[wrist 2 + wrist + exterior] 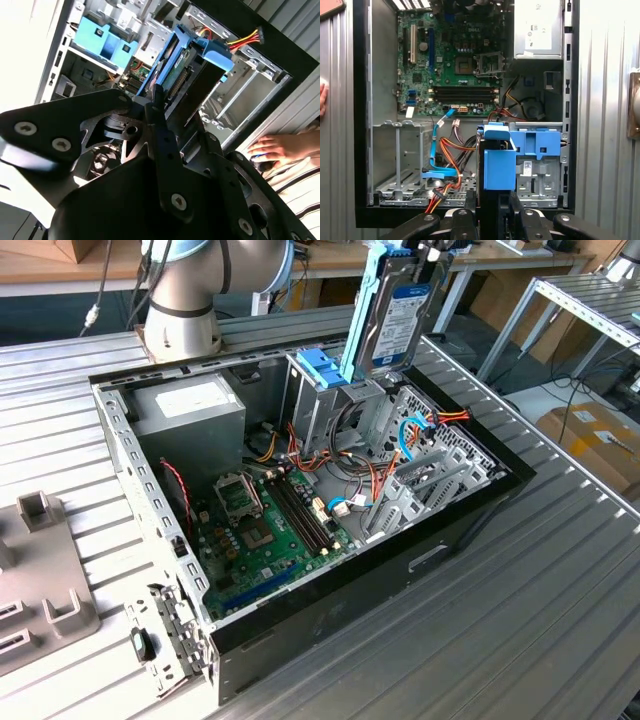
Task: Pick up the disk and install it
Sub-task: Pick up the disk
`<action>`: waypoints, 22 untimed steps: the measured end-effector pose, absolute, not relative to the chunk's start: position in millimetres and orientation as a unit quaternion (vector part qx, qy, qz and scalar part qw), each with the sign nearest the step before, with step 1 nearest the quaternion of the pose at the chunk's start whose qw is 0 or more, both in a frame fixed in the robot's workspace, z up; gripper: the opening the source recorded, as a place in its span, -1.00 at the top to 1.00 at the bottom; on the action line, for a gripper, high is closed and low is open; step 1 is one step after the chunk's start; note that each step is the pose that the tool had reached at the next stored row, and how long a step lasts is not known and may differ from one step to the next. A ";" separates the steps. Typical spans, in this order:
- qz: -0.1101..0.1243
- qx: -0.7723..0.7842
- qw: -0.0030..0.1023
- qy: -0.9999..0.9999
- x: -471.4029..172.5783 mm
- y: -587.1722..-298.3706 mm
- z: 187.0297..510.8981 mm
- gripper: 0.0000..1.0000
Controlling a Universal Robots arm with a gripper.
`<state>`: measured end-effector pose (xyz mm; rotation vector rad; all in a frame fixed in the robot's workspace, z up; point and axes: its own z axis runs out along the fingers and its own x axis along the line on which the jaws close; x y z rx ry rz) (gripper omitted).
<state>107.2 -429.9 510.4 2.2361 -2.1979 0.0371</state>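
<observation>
My gripper [432, 252] is shut on the disk [400, 315], a silver-grey drive with blue side rails and a pale label. The disk hangs upright, a little above the open computer case [450, 530] and just to the exterior view's right of the metal cage with the blue plastic top [320, 370]. In the first wrist view the disk [499, 160] shows end-on between the gripper's [492, 205] black fingers, beside the blue-topped cage [540, 145]. In the second wrist view the disk [175, 70] runs out from the gripper [180, 117] toward the case.
Inside the case lie the green motherboard [455, 55], the grey power supply [540, 30] with a white label, loose coloured cables [450, 150] and a bare metal bay [400, 160]. A person's hand [280, 147] rests just outside the case wall. A grey fixture plate [40, 580] lies at the exterior view's left.
</observation>
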 end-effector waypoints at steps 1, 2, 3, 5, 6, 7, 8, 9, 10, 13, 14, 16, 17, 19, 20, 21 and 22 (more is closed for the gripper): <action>0.012 0.713 0.003 -0.701 107.2 -433.1 510.4 0.30; 0.012 0.713 0.003 -0.701 107.2 -435.7 510.4 0.30; 0.012 0.713 0.003 -0.701 107.2 -439.6 510.4 0.30; 0.012 0.713 0.003 -0.701 107.2 -456.3 510.3 0.30; 0.012 0.713 0.003 -0.701 107.2 -459.4 510.2 0.30; 0.012 0.713 0.003 -0.701 107.2 -461.8 510.1 0.30; 0.012 0.713 0.003 -0.701 107.2 -466.0 510.2 0.30; 0.012 0.713 0.003 -0.701 107.2 -469.8 510.2 0.30; 0.012 0.713 0.003 -0.701 107.2 -472.8 510.1 0.30; 0.012 0.713 0.003 -0.701 107.2 -487.5 510.1 0.30; 0.012 0.713 0.003 -0.701 107.2 -491.2 510.0 0.30; 0.012 0.713 0.003 -0.701 107.2 -499.2 510.0 0.30; 0.012 0.713 0.003 -0.701 107.2 -502.3 509.9 0.30; 0.012 0.713 0.003 -0.701 107.2 -507.9 510.1 0.30; 0.012 0.713 0.003 -0.701 107.2 -511.8 510.0 0.30; 0.012 0.713 0.003 -0.701 107.2 -514.2 509.9 0.30; 0.012 0.713 0.003 -0.701 107.2 -517.5 509.9 0.30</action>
